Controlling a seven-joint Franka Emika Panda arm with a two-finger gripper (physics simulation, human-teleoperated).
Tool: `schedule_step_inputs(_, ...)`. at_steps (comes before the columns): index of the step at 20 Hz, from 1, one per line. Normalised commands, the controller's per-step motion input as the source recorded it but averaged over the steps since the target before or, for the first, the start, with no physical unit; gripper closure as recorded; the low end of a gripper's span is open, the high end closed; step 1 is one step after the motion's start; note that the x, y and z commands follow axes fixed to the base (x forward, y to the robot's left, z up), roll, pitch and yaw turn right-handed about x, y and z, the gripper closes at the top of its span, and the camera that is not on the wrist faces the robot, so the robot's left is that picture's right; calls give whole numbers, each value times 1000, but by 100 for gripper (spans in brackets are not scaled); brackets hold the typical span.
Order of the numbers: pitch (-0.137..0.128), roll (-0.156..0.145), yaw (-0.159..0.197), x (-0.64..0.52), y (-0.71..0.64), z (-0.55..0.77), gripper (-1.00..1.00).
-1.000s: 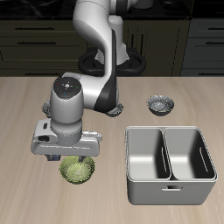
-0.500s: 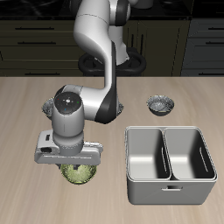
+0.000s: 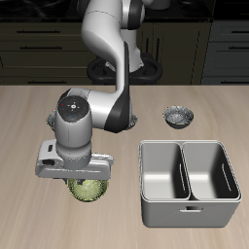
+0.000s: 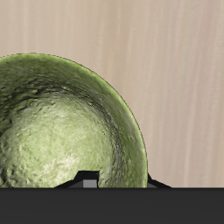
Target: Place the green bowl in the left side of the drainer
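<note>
The green bowl (image 3: 86, 189) is held just off the table near the front edge, partly covered by my hand in the exterior view. In the wrist view its mottled inside (image 4: 61, 131) fills much of the frame. My gripper (image 3: 84, 179) is low over the bowl. In the wrist view the gripper (image 4: 119, 182) has one fingertip (image 4: 87, 180) inside the bowl and the other just outside its rim, closed on the bowl's wall. The grey two-compartment drainer (image 3: 190, 198) stands beside the bowl, apart from it, with both compartments empty.
A grey patterned bowl (image 3: 178, 117) sits behind the drainer. Parts of two more grey bowls (image 3: 51, 119) (image 3: 133, 120) show behind my arm. Dark cabinets run along the back of the table.
The gripper has come down from just above the green bowl to its rim and shifted slightly. The bowl has been lifted slightly.
</note>
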Motion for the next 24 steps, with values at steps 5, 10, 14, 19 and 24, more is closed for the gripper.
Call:
schedule_step_inputs(5,-54,7,-31,-185,42,504,100)
schedule_step_inputs(10,-40,-23,-4,-130,-45,407,100)
schedule_step_inputs(14,-73,-9,-23,-252,-26,684,100)
schedule_step_inputs(19,-70,-2,17,-210,25,604,100)
schedule_step_inputs(24,-63,-1,8,-217,75,678,100)
